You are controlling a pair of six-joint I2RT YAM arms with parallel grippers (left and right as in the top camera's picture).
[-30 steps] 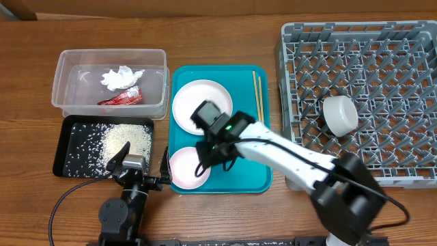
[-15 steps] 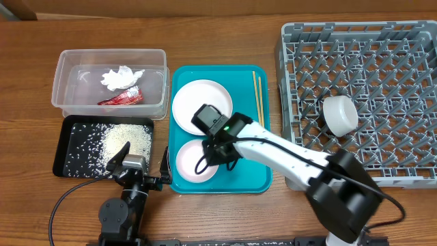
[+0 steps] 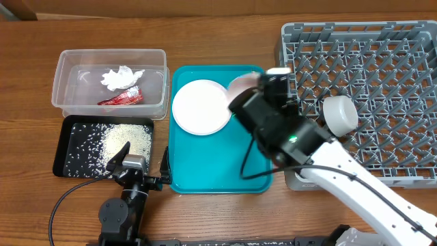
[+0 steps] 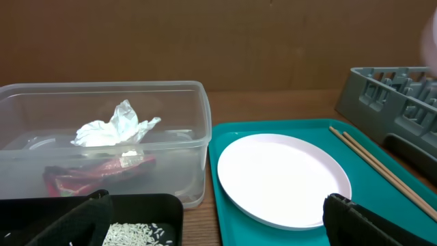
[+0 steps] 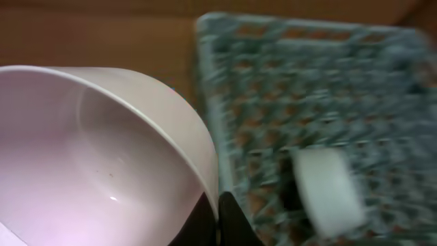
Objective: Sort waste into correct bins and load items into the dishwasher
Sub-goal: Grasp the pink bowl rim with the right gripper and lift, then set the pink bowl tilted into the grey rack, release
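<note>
Right gripper point(image 3: 258, 85) aloft, clamped on bowl point(image 5: 102, 171) rim; left gripper point(image 4: 215, 208) low, jaws apart.

Wooden table point(image 3: 218, 34): clear tub point(image 3: 113, 52) back left, black tray point(image 3: 60, 147) just in front; teal tray point(image 3: 218, 164) centre; grey dish rack point(image 3: 355, 27) right.

Glossy smooth bowl point(image 5: 102, 164), clear plastic tub point(image 4: 194, 137), wooden table point(image 3: 218, 27)

From above, everything but the moving right arm is bright and sharp, with soft shadows. The right wrist view is smeary: the rack point(image 5: 311, 82) is blurred but the bowl point(image 5: 89, 157) close up is sharp. The left wrist view is clear, with shine on the clear tub point(image 4: 102, 87).
</note>
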